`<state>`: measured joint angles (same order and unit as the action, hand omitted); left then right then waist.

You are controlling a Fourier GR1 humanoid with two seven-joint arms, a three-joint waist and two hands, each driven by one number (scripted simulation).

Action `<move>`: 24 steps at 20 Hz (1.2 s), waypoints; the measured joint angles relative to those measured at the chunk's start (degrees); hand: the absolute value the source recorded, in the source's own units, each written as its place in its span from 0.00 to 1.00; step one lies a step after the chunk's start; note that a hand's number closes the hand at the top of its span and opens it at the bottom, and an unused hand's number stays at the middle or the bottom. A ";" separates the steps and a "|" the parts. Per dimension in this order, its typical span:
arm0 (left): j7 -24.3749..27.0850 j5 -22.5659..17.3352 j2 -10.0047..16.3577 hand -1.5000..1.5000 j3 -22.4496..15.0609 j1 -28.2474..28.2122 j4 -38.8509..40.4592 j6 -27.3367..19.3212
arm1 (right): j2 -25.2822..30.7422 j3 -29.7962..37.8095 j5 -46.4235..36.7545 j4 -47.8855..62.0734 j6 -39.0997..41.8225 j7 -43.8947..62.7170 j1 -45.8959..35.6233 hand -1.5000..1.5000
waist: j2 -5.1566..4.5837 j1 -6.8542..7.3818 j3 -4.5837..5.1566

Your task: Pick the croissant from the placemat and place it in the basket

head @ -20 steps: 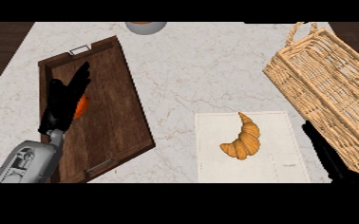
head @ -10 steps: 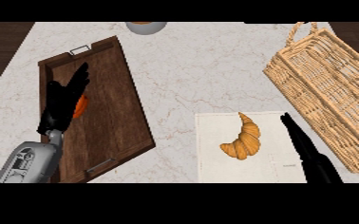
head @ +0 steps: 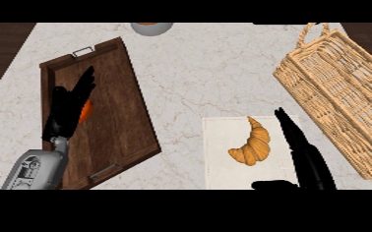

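At the near edge on the right, the robot's right hand (head: 300, 150) comes in from below, black and open, its fingers straight and pointing away from the robot, the thumb spread out to the left. It lies over the right part of a pale square placemat (head: 218, 167) that sits on the marble tabletop (head: 203, 73). The croissant (head: 252, 142) rests on this placemat, just left of the fingers, with a thin gap between them; its pointed tip faces away from the robot.

At the near left, a grey forearm leads up to the left hand (head: 69, 108), also open with straight fingers, resting over a dark wooden tray (head: 116, 93) that lies at an angle. A small orange object (head: 87, 112) shows on the tray beside the fingers, mostly hidden by them.

Farther back on the right stands a woven wicker basket (head: 334, 93) with a looped handle, tilted diagonally, near the placemat's right corner. At the far edge, a grey round bowl (head: 151, 28) is partly cut off.
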<state>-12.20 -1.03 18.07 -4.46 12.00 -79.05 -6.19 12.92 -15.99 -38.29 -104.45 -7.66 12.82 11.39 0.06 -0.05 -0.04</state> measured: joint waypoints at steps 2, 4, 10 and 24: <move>-0.89 0.29 0.16 0.50 0.85 -0.28 -0.74 0.93 | -0.81 -0.03 -0.41 1.24 -0.18 -0.77 -0.25 0.00 | -0.01 0.02 0.02; -0.96 0.59 -0.28 0.50 1.51 -0.46 -0.90 1.77 | -1.70 0.80 -0.58 3.56 0.08 -0.95 -2.27 0.00 | -0.03 0.03 0.01; 0.74 2.84 -1.93 0.50 3.38 0.47 0.70 3.02 | -3.27 1.78 -1.04 6.33 1.85 -1.00 -4.11 0.00 | 0.01 -0.04 -0.05; -0.51 5.79 -4.17 0.50 7.20 0.89 0.61 5.97 | -7.25 2.66 -3.11 13.28 1.33 -3.48 -5.92 0.00 | -0.04 -0.03 0.02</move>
<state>-12.70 4.76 13.90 2.74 12.89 -78.43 -0.22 5.67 -13.32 -41.40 -91.17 -6.33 9.34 5.47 0.02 -0.09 -0.02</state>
